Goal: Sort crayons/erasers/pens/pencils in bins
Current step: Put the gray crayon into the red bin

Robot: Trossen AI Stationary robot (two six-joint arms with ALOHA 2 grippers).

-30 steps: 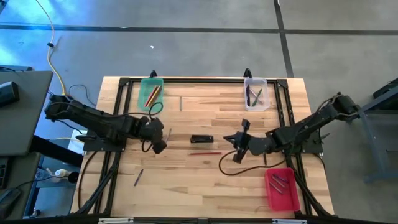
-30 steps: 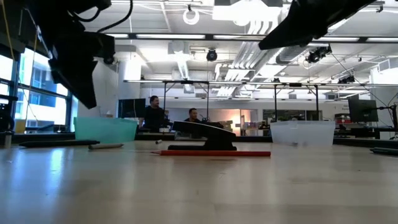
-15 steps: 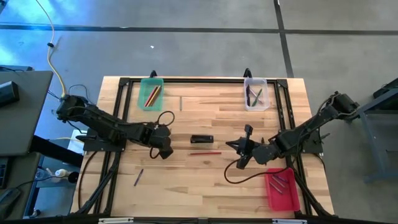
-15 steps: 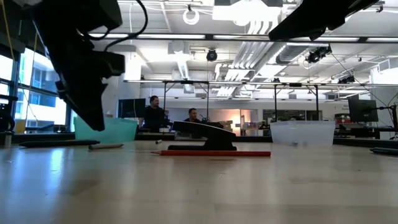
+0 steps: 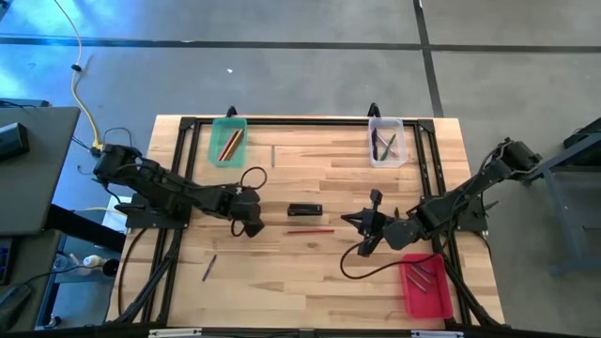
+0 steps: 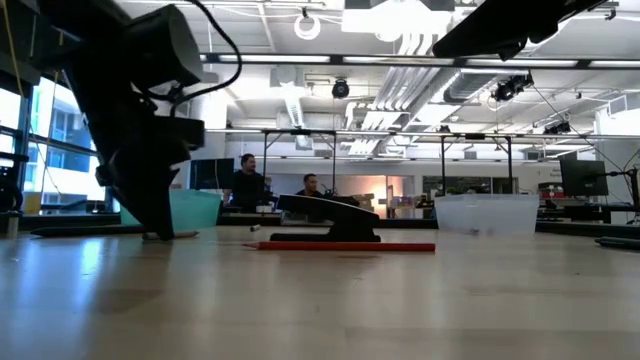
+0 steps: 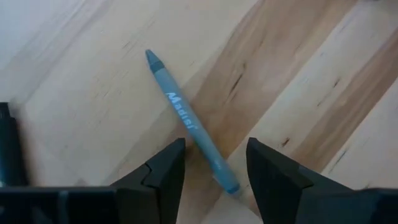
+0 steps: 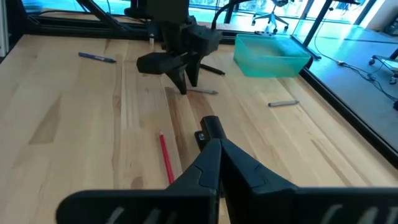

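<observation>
A blue-grey crayon [image 7: 186,121] lies flat on the wood. My left gripper [image 7: 216,149] is open, pointing down just above the table [image 6: 160,228] left of centre [image 5: 251,227]. Its fingers stand on either side of the crayon's near end, and no touch shows. My right gripper [image 5: 346,219] is shut and empty right of centre, pointing at a black block [image 5: 304,209] and a red pencil [image 5: 310,229]. The green bin [image 5: 228,141] and the clear bin [image 5: 386,141] stand at the far edge. The red bin [image 5: 425,284] stands near right.
A dark pen [image 5: 208,268] lies near left. A thin grey stick [image 5: 273,155] lies between the two far bins. The green bin holds pencils, the clear bin holds dark sticks, and the red bin holds pinkish ones. People sit in the room beyond the table [image 6: 245,185].
My left gripper has gone down and a little toward the table's right edge, and now stands over the crayon close to the table. My right gripper has shifted slightly toward the near edge.
</observation>
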